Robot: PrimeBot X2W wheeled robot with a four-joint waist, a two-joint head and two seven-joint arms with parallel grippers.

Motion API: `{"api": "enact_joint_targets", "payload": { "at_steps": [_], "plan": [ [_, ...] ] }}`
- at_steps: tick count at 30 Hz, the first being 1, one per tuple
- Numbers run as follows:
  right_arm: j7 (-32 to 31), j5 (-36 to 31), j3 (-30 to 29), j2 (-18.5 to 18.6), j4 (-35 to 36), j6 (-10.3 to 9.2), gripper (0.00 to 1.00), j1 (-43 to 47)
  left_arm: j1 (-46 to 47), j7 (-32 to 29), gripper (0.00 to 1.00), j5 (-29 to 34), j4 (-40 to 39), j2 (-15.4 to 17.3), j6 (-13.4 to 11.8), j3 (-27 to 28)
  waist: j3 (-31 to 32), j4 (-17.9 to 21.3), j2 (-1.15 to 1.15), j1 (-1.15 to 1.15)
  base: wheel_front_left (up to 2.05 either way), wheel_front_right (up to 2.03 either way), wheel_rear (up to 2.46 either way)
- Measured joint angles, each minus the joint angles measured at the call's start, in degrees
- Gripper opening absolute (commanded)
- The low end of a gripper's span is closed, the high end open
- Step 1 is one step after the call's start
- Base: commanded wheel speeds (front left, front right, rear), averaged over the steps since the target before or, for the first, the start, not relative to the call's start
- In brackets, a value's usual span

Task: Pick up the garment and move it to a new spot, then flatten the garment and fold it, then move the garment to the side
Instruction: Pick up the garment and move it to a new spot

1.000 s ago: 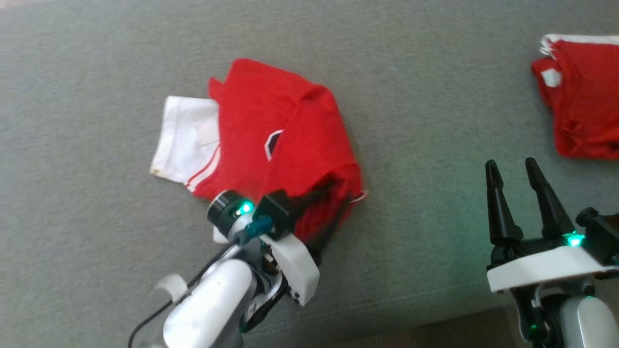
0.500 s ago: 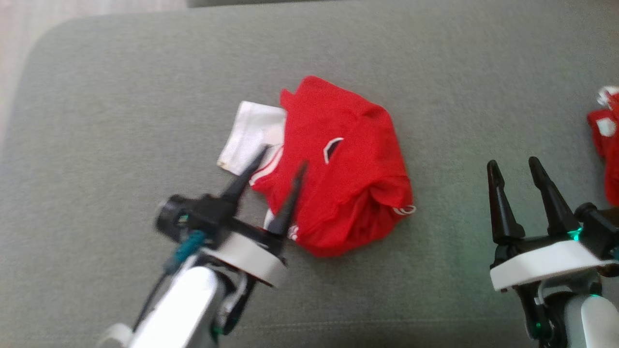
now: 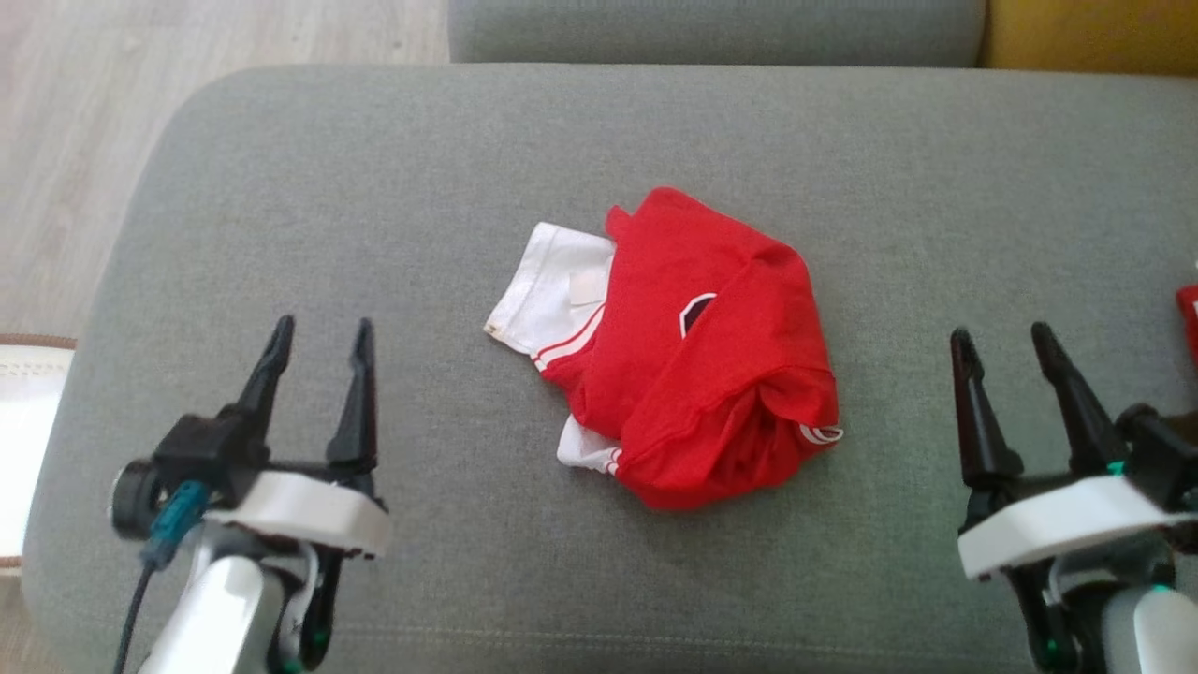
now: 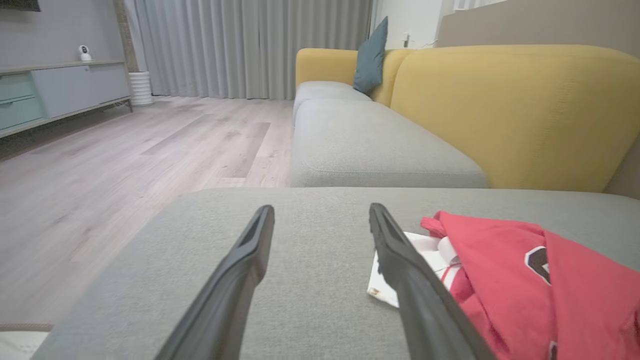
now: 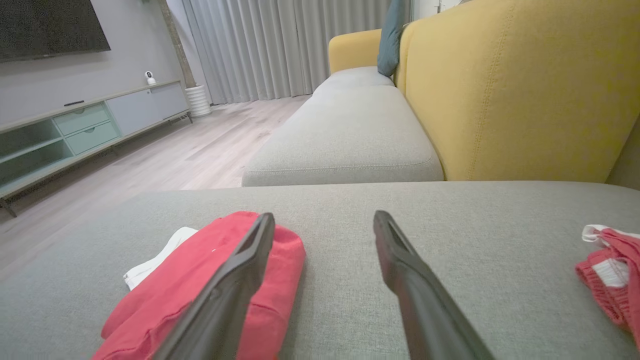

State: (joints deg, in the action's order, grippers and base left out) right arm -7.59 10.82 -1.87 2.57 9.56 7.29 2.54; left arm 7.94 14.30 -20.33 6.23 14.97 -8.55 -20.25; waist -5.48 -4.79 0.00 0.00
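Sitting loosely folded at the middle of the cushion (image 3: 374,187), garment (image 3: 693,365) is free of both grippers: left gripper (image 3: 321,328) well to its left, right gripper (image 3: 1001,332) well to its right, both with jaws spread and empty, second red cloth (image 3: 1190,320) at far right edge.

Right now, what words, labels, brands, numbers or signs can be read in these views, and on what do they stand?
None can be read.
Dark shield badge with white edge on the red-and-white fabric garment: no letters legible.
Small white sewn tag on its white part: blurred.
White oval mark at its hem: too small.
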Motion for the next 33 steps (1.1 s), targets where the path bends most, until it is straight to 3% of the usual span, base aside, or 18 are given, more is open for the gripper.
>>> {"api": "enact_joint_targets", "payload": {
  "at_steps": [16,33],
  "plan": [
    [-0.58,-0.04,0.04,-0.03,0.09,0.0,1.0,5.28,-7.15,-1.25,1.0,-0.86,-3.36,2.46,-0.03,0.57,4.14,1.3,0.0,0.0,0.0,0.0,0.0],
    [-0.56,0.79,0.07,-0.04,0.21,0.0,1.0,5.27,-7.86,-3.12,1.0,-1.0,-5.47,2.94,-0.56,-0.32,3.35,1.58,0.0,0.0,0.0,0.0,0.0]
  ]
}}
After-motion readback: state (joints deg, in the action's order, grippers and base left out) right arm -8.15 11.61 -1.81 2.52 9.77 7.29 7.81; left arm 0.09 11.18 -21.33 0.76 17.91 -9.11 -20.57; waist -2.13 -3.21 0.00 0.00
